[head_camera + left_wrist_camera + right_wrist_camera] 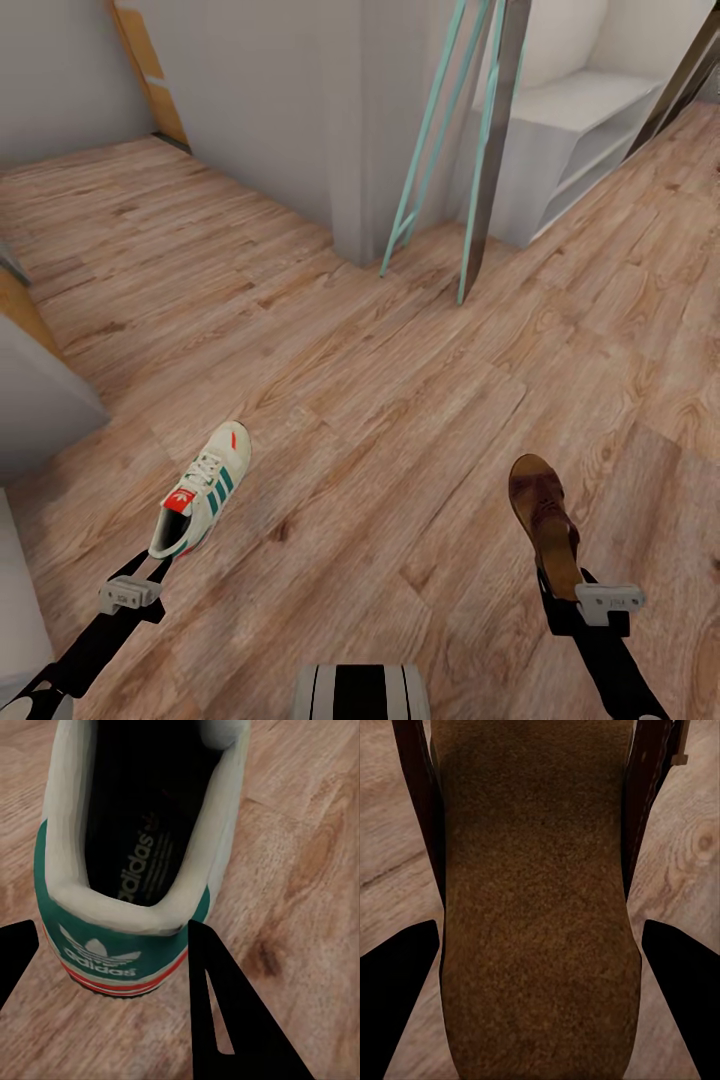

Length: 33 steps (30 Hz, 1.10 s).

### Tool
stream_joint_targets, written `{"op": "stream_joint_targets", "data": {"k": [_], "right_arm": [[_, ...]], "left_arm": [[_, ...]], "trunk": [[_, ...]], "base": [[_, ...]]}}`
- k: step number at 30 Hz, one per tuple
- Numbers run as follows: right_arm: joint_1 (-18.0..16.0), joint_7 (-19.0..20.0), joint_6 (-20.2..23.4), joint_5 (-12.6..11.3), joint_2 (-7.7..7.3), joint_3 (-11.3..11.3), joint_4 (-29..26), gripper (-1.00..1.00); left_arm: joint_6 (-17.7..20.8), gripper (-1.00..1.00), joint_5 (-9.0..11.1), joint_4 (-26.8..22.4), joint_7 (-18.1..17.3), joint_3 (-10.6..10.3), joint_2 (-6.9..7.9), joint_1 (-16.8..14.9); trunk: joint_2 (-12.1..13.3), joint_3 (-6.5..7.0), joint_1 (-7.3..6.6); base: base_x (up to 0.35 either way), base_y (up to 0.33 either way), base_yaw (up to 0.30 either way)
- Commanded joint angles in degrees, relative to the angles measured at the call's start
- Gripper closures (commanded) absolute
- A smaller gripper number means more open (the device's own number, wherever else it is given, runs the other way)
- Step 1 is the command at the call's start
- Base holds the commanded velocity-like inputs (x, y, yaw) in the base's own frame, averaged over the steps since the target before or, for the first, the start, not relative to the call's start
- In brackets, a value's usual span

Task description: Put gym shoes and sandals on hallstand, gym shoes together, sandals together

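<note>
Wood-grain corridor floor (400,400) is seen across the head view, with the pale grey hallstand (585,140) at the far right beside a teal ladder frame (440,140). One gym shoe (203,490) is held off the floor at its heel by the left pincer (150,572), and one sandal (545,520) is held by the right pincer (568,590). From the left wrist view, the gym shoe (142,847) is seen heel-first, with the left pincer (112,967) clamped on its green heel tab. From the right wrist view, the sandal (536,907) footbed is seen between the dark fingers (675,975) of the right pincer (540,975), clamped on its sides.
</note>
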Motion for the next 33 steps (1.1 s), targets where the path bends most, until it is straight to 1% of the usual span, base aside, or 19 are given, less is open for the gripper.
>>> {"op": "stream_joint_targets", "data": {"k": [1, 11, 18, 25, 33], "right_arm": [[0.00, 0.28, -0.16, 0.40, 0.02, -0.07, 0.00, 1.00], [0.00, 0.28, -0.16, 0.44, 0.02, 0.07, 0.34, 1.00], [0.00, 0.28, -0.16, 0.44, 0.02, 0.08, 0.39, 1.00], [0.00, 0.34, -0.18, 0.44, 0.07, 0.13, 0.40, 1.00], [0.00, 0.36, -1.06, 0.61, 1.58, 0.45, 0.44, 1.00]], "left_arm": [[0.14, 1.00, 0.46, 0.06, -0.49, 0.04, -0.03, -0.03], [0.14, 1.00, 0.40, 0.06, -0.44, 0.00, -0.08, -0.03], [0.11, 1.00, 0.45, 0.06, -0.44, -0.01, -0.07, -0.03], [0.10, 1.00, 0.41, 0.06, -0.44, -0.01, -0.08, -0.03], [0.04, 1.00, 0.40, 0.06, -0.44, -0.01, -0.08, -0.03]], "trunk": [[-0.01, 0.07, -0.01], [-0.01, 0.96, -0.01], [-0.01, 1.39, -0.01], [-0.01, 1.54, -0.01], [-0.01, 2.02, -0.01]], "base": [[-0.022, 0.000, 0.000], [-0.141, 0.000, 0.000], [-0.036, 0.000, 0.000], [-0.006, 0.000, 0.005], [-0.001, 0.000, 0.097]]}}
